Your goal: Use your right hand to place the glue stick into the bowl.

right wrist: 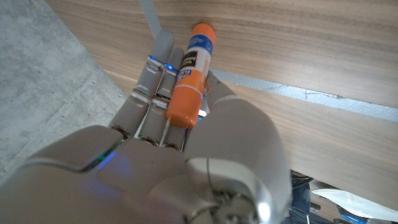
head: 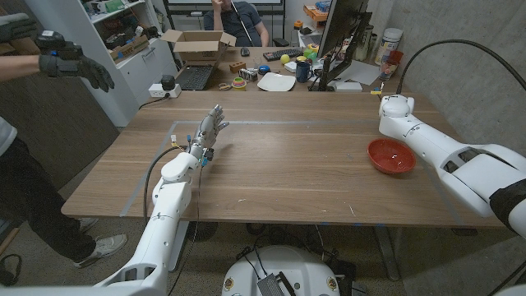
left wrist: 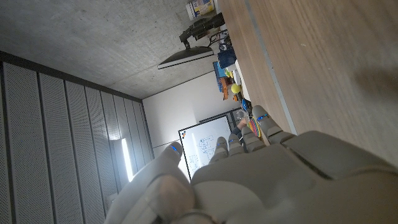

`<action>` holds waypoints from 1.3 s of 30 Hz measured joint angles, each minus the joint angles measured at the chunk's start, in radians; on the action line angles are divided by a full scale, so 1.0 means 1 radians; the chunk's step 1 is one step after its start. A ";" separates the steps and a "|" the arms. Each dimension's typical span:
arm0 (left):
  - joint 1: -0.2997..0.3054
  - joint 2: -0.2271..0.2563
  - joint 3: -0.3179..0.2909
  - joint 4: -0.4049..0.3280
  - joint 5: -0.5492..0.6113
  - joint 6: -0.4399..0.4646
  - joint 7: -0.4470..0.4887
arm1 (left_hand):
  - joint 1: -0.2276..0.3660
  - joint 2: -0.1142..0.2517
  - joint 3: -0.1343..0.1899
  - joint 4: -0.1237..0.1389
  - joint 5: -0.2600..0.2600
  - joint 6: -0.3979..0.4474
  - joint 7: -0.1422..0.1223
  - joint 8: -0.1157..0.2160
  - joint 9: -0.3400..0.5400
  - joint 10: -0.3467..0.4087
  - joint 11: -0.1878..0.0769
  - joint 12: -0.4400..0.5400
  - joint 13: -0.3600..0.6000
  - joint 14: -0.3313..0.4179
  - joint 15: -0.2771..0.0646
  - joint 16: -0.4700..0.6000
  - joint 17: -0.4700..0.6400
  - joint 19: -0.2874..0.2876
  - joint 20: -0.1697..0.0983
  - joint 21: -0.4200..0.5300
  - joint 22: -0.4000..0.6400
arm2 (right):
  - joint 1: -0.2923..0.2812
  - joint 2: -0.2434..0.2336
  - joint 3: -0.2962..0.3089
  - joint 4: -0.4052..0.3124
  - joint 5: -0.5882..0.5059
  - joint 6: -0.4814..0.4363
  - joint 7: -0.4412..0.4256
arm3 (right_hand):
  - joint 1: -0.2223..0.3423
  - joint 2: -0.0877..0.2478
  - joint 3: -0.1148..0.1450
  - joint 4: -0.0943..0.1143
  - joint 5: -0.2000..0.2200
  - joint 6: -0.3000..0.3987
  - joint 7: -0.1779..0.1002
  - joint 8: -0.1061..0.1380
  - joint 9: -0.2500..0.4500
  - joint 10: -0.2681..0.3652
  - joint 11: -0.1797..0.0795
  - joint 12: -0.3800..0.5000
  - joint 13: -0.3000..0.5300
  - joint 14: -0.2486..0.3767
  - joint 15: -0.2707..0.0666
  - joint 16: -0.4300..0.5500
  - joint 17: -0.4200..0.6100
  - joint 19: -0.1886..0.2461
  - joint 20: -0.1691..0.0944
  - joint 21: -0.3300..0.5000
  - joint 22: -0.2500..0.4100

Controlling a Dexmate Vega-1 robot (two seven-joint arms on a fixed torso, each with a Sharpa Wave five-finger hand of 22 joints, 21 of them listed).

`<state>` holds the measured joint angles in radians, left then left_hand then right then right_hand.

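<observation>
In the right wrist view an orange glue stick [right wrist: 191,74] with a white label lies along the fingers of my right hand [right wrist: 186,155], and the thumb holds it there, above the wooden table. In the head view my right arm ends at the white wrist [head: 396,109], just behind the red bowl [head: 391,155] at the table's right side. Nothing shows inside the bowl. My left hand [head: 209,130] is raised over the table's left half, its fingers apart and holding nothing; its palm [left wrist: 261,174] shows in the left wrist view.
Grey tape lines [head: 271,123] cross the wooden table [head: 288,177]. Behind it stands a desk with a monitor [head: 341,33], a cardboard box [head: 197,45] and small items. A person with black gloves [head: 74,62] stands at the left; another sits at the back.
</observation>
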<state>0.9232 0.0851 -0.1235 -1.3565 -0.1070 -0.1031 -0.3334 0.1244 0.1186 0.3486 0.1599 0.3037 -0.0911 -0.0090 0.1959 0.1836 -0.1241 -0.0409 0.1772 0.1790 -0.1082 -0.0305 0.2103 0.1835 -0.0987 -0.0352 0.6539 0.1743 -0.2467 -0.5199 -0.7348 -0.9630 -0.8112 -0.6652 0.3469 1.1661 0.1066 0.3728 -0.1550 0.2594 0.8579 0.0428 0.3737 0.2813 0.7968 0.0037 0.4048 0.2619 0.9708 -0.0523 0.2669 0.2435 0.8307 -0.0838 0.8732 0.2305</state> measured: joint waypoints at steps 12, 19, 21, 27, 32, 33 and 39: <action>0.006 -0.002 0.000 -0.004 0.000 0.001 -0.003 | 0.000 0.000 -0.003 -0.003 0.000 0.000 0.000 0.000 0.000 0.000 0.000 0.000 0.000 0.000 0.000 0.000 0.000 0.000 0.000 0.000 0.000 | -0.039 -0.031 0.027 -0.111 -0.008 0.001 -0.017 | 0.018 -0.010 0.000 0.000 -0.001 0.011 0.000 0.011 0.010 0.015 0.003 0.008 0.010 0.012 0.010 0.000 -0.007 0.003 0.003 0.018 0.000; 0.007 -0.002 0.000 -0.004 -0.001 0.001 -0.006 | 0.000 0.000 -0.007 0.001 0.000 0.000 0.000 0.000 0.000 0.000 0.000 0.000 0.000 0.000 0.000 0.000 0.000 0.000 0.000 -0.007 0.000 | -0.058 -0.044 0.046 -0.167 -0.026 0.000 -0.013 | 0.019 -0.012 0.000 0.000 -0.001 0.019 0.002 0.011 0.014 0.025 0.004 0.010 0.015 0.014 0.011 0.000 -0.007 0.003 0.003 0.024 0.000; 0.007 -0.002 0.000 -0.004 -0.001 0.001 -0.006 | 0.000 0.000 -0.007 0.001 0.000 0.000 0.000 0.000 0.000 0.000 0.000 0.000 0.000 0.000 0.000 0.000 0.000 0.000 0.000 -0.008 0.000 | -0.062 -0.047 0.051 -0.181 -0.030 -0.001 -0.010 | 0.019 -0.012 0.000 0.001 -0.001 0.021 0.000 0.011 0.014 0.025 0.004 0.014 0.015 0.014 0.011 0.000 -0.007 0.003 0.003 0.027 0.000; 0.007 -0.003 0.000 -0.004 -0.002 0.001 -0.008 | 0.000 0.000 -0.007 0.001 0.000 0.000 0.000 0.000 0.000 0.000 0.000 0.000 0.000 0.000 0.000 0.000 0.000 0.000 0.000 -0.008 0.000 | -0.081 -0.056 0.073 -0.233 -0.048 -0.002 0.001 | 0.019 -0.012 -0.005 0.005 -0.002 0.021 0.000 0.011 0.019 0.025 0.004 0.014 0.020 0.016 0.013 0.000 -0.007 0.003 0.003 0.028 0.000; 0.006 -0.003 0.000 -0.003 -0.003 0.001 -0.009 | 0.000 0.000 -0.007 0.001 0.000 0.000 0.000 0.000 0.000 0.000 0.000 0.000 0.000 0.000 0.000 0.000 0.000 0.000 0.000 -0.008 0.000 | -0.096 -0.063 0.092 -0.271 -0.065 -0.003 0.006 | 0.019 -0.011 -0.013 0.013 -0.002 0.021 0.000 0.011 0.019 0.029 0.008 0.013 0.021 0.022 0.007 0.000 -0.007 0.005 0.005 0.035 0.000; 0.005 -0.003 0.000 -0.002 -0.003 0.001 -0.009 | 0.000 0.000 -0.007 0.002 0.000 0.000 0.000 0.000 0.000 0.000 0.000 0.000 0.000 0.000 0.000 0.000 0.000 0.000 0.000 -0.008 0.000 | -0.100 -0.064 0.097 -0.279 -0.066 -0.003 0.006 | 0.019 -0.011 -0.015 0.015 -0.002 0.021 0.000 0.011 0.022 0.031 0.009 0.013 0.024 0.027 0.006 0.000 -0.007 0.005 0.005 0.037 0.000; 0.002 -0.003 0.001 0.002 -0.003 0.001 -0.011 | 0.000 0.000 -0.007 0.002 0.000 0.000 0.000 0.000 0.000 0.000 0.000 0.000 0.000 0.000 0.000 0.000 0.000 0.000 0.000 -0.008 0.000 | -0.116 -0.068 0.118 -0.313 -0.080 -0.002 0.006 | 0.026 -0.005 -0.024 0.024 -0.010 0.025 0.004 0.010 0.023 0.031 0.009 0.014 0.025 0.027 0.006 -0.001 -0.007 0.005 0.005 0.041 -0.003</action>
<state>0.9249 0.0822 -0.1230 -1.3543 -0.1097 -0.1023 -0.3440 0.1244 0.1186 0.3416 0.1614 0.3037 -0.0911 -0.0090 0.1962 0.1836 -0.1240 -0.0410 0.1771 0.1790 -0.1082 -0.0305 0.2103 0.1835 -0.0985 -0.0350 0.6463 0.1743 -0.3627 -0.5875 -0.6165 -1.2764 -0.8911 -0.6668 0.3527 1.1921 0.1020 0.3488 -0.1311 0.2498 0.8829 0.0467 0.3840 0.3046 0.8274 0.0128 0.4183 0.2866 0.9974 -0.0467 0.2663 0.2367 0.8360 -0.0786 0.9138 0.2275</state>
